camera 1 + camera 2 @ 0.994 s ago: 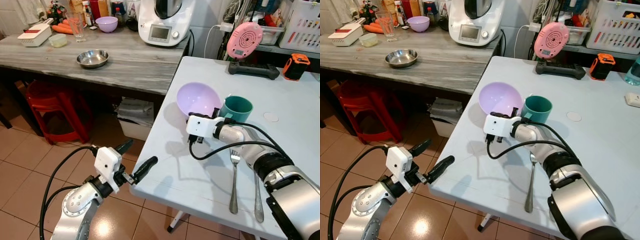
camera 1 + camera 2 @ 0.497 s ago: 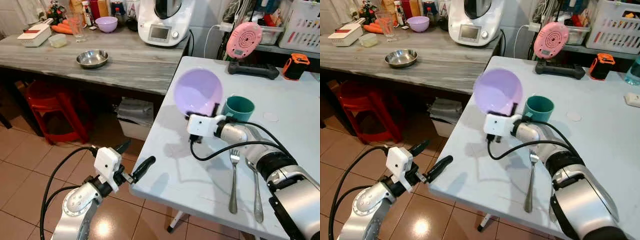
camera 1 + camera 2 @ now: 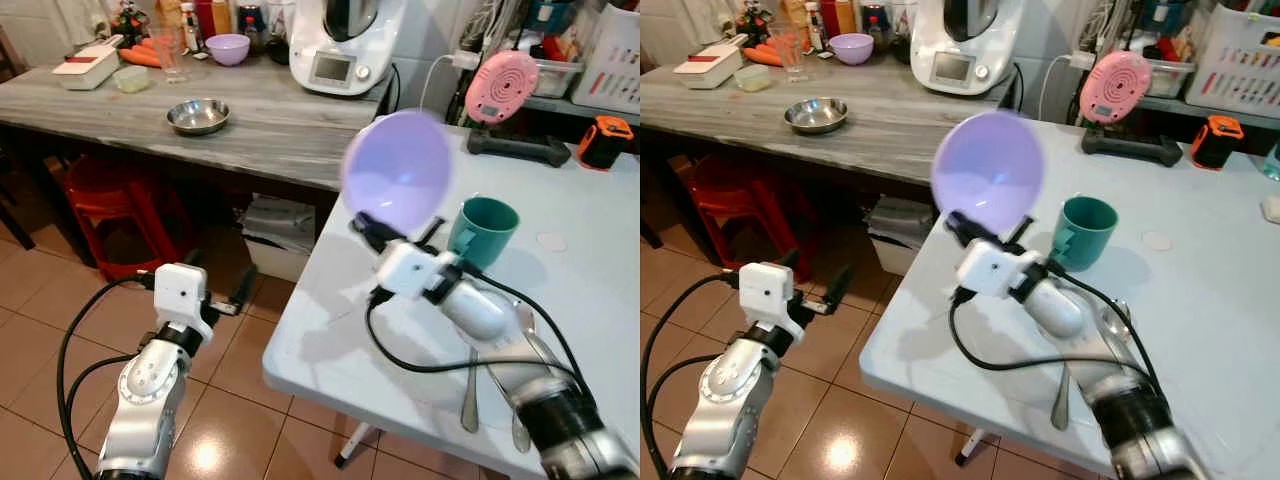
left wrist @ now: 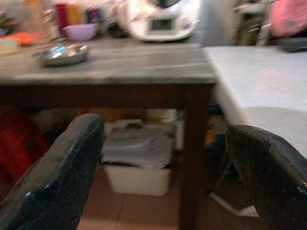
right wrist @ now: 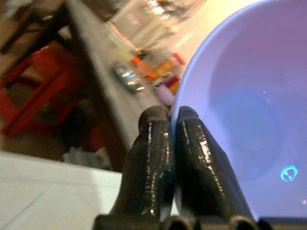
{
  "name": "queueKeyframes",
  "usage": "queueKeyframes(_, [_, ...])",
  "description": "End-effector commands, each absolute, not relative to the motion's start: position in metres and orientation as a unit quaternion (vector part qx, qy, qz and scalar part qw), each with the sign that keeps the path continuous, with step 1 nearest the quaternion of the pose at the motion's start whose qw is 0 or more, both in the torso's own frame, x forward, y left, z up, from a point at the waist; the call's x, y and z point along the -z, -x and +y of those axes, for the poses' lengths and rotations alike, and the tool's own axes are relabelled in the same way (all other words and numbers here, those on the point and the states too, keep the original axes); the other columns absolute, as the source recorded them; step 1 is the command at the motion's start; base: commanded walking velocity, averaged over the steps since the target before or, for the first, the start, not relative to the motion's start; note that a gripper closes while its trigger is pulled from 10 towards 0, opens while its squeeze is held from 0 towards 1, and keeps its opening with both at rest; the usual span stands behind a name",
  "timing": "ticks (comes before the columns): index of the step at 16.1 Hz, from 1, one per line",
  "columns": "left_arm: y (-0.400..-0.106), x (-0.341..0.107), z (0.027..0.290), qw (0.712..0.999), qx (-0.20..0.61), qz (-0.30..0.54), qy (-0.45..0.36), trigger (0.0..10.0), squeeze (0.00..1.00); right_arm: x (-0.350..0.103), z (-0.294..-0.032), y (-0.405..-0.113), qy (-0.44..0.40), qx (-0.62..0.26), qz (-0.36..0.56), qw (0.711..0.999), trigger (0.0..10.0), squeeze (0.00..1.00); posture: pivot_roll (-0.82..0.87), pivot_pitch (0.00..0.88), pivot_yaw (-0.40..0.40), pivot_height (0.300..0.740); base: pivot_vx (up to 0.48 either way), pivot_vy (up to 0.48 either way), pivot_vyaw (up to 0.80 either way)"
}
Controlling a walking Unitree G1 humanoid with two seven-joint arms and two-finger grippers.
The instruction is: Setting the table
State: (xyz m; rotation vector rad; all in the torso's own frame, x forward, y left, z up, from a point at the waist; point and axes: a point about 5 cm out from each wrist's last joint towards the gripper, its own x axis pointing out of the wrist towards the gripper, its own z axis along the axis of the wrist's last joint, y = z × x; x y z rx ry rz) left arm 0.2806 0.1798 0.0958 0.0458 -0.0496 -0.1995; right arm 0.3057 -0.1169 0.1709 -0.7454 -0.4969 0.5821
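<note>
- Here, a lilac plastic bowl (image 3: 398,170) is held up in the air above the left side of a white table (image 3: 600,260), tilted steeply so its hollow faces the camera.
- The right gripper (image 5: 173,125) pinches the bowl's rim: in the right wrist view its two black fingers (image 5: 152,153) are pressed almost together, one on each side of the thin wall.
- The grip sits at the bowl's lower edge, so the bowl rises up and away from the fingertips, standing nearly on edge rather than level.
- That is the relation the next move depends on. To set the bowl down, the right arm would probably have to roll it back to level and lower it onto the table, which lies directly below.
- Just to the right of the bowl stands a teal mug (image 3: 482,232), upright on the table, close enough to be knocked when the bowl comes down.
- Nearer the robot, partly behind the right arm, a fork (image 3: 470,395) and a spoon (image 3: 514,425) lie on the table with their handles pointing toward the robot.
- The left gripper (image 4: 158,158) hangs low over the tiled floor, off the table's left side, its fingers spread wide and holding nothing. It is much farther from the bowl than the right one.
- Beyond, a grey wooden counter (image 3: 270,125) carries a steel dish (image 3: 198,115) and a white kitchen machine (image 3: 345,45).
</note>
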Motion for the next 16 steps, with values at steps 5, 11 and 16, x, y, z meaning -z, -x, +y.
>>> queueKeyframes(5, [-0.298, -0.098, 0.176, 0.996, 0.091, -0.017, -0.005, 10.0, 0.00, -0.175, -0.117, -0.266, 0.286, -0.190, -0.234, 0.910, 10.0, 0.00, -0.04, 0.000, 0.038, 0.740, 0.000, 0.000, 0.00])
queueKeyframes(11, [-0.300, -0.099, 0.177, 0.996, 0.089, -0.019, 0.005, 10.0, 0.00, -0.169, -0.110, -0.255, 0.276, -0.187, -0.204, 0.920, 10.0, 0.00, -0.04, 0.000, 0.049, 0.740, 0.000, 0.049, -0.63])
queueKeyframes(16, [-0.299, -0.099, 0.181, 0.996, 0.083, -0.021, 0.001, 10.0, 0.00, -0.170, -0.108, -0.254, 0.275, -0.198, -0.201, 0.919, 10.0, 0.00, -0.03, 0.000, 0.042, 0.740, 0.000, 0.320, -0.80])
